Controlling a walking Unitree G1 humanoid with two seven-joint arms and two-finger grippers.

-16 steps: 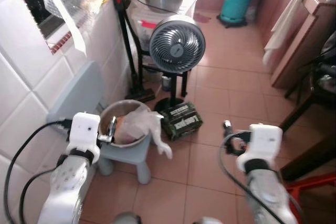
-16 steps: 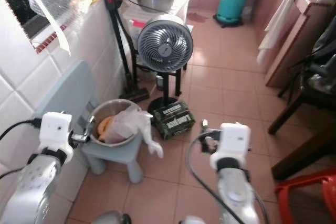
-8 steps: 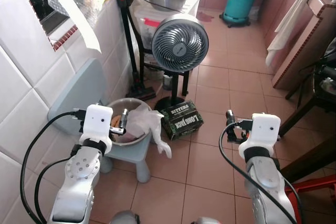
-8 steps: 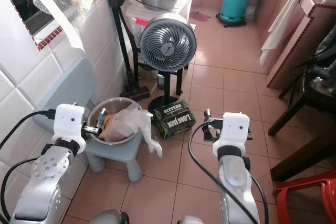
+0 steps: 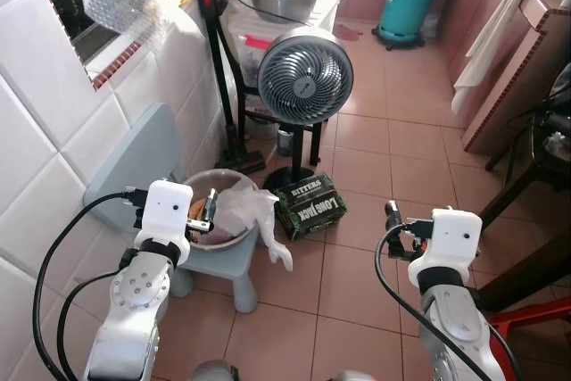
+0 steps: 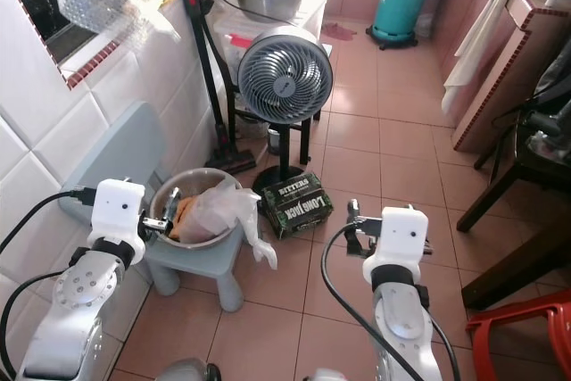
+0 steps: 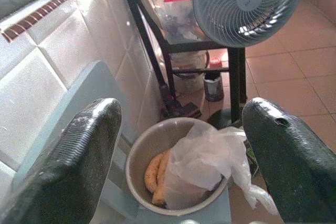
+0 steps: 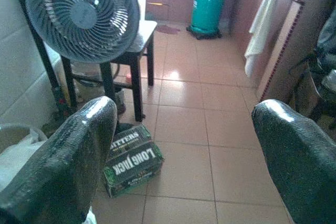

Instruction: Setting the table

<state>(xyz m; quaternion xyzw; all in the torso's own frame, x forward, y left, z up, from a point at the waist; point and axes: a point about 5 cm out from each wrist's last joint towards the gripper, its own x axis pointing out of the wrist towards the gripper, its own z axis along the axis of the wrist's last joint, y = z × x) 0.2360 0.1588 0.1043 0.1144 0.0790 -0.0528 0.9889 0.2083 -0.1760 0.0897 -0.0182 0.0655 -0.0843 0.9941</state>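
A walking household robot faces a tiled kitchen corner, both arms raised, the table-setting job apparently not yet begun. Its left tool hangs short of a metal bowl on a small blue stool by the wall, fingers spread wide and holding nothing; the right tool, equally wide and empty, hovers above the floor near a green carton below a standing fan. No tableware is picked out; the next move likely calls for locating some. A plastic bag hides much of the bowl's contents.
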